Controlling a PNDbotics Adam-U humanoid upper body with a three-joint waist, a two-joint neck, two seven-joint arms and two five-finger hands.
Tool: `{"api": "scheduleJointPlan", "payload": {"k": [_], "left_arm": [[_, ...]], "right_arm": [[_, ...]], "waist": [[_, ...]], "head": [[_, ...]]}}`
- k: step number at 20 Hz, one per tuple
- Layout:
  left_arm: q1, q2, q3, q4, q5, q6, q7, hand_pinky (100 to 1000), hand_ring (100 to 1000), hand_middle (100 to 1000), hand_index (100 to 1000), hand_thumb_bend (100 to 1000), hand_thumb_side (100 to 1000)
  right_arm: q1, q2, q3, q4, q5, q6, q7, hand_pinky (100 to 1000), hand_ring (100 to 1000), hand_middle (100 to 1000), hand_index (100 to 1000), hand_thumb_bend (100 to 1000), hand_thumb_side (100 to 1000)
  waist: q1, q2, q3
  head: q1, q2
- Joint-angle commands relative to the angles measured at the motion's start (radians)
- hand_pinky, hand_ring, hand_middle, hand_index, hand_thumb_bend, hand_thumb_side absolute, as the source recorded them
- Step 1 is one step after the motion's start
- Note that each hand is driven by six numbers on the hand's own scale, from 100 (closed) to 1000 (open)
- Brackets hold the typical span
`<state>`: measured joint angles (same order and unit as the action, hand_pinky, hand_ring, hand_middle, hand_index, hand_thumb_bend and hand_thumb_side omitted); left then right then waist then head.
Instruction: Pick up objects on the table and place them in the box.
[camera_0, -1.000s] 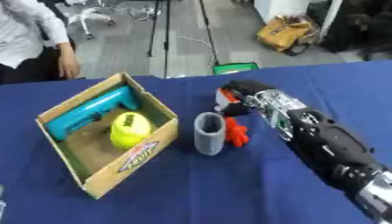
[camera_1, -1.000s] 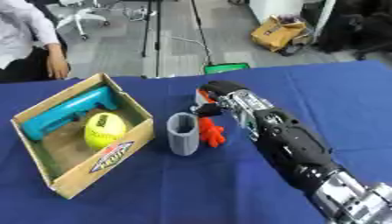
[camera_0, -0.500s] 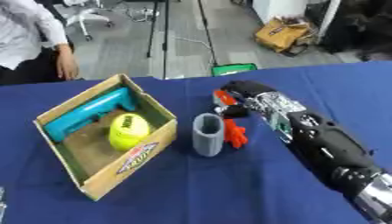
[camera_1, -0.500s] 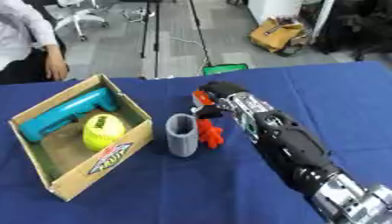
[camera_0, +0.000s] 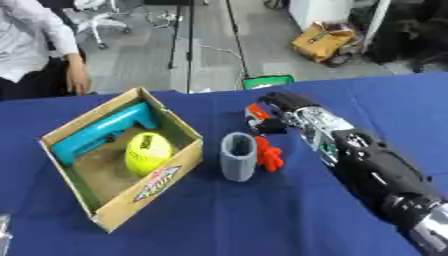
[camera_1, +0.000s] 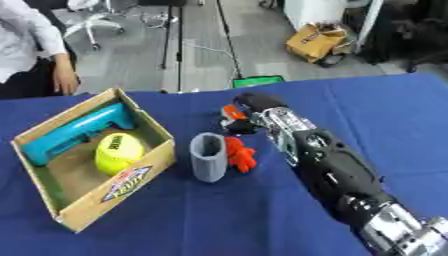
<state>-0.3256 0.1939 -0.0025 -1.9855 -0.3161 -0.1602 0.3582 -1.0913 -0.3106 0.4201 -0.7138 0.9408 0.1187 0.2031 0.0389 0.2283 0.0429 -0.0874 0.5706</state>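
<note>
Moved: nothing | right hand (camera_0: 278, 107) still curled by orange piece (camera_0: 256, 113) right of box (camera_0: 171, 170), grip uncertain | pick pending

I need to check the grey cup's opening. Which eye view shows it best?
The left eye view: the grey cup stands upright and unblocked, its open top facing the camera. The right eye view shows nearly the same, slightly more from its side.

An office or lab floor: a blue-clothed bench (camera_0: 219, 220) stands on grey flooring, with wheeled office chairs (camera_0: 96, 17) at eleven o'clock, stand legs (camera_0: 188, 45) at twelve, and a yellow bag (camera_0: 325, 42) at one.
</note>
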Motion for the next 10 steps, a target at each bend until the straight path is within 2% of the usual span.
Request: {"api": "scheduleJointPlan", "payload": {"k": [1, 10], "left_arm": [[-0.008, 0.009, 0.003, -0.015, 0.005, 0.0, -0.003, 1000, 921, 905, 840, 100, 1000], [-0.009, 0.007, 0.003, -0.015, 0.005, 0.0, -0.002, 1000, 921, 904, 835, 100, 1000]], "right_arm": [[-0.023, -0.029, -0.002, -0.031, -0.012, 0.023, 0.003, 869, 961, 928, 1000, 281, 949], [-0.025, -0.023, -0.013, -0.018, -0.013, 0.068, 0.027, 884, 970, 928, 1000, 271, 1000]], "waist": [[-0.001, -0.021, -0.001], [-0.003, -0.02, 0.0]], "head": [[0.004, -0.009], [0.0, -0.005]]}}
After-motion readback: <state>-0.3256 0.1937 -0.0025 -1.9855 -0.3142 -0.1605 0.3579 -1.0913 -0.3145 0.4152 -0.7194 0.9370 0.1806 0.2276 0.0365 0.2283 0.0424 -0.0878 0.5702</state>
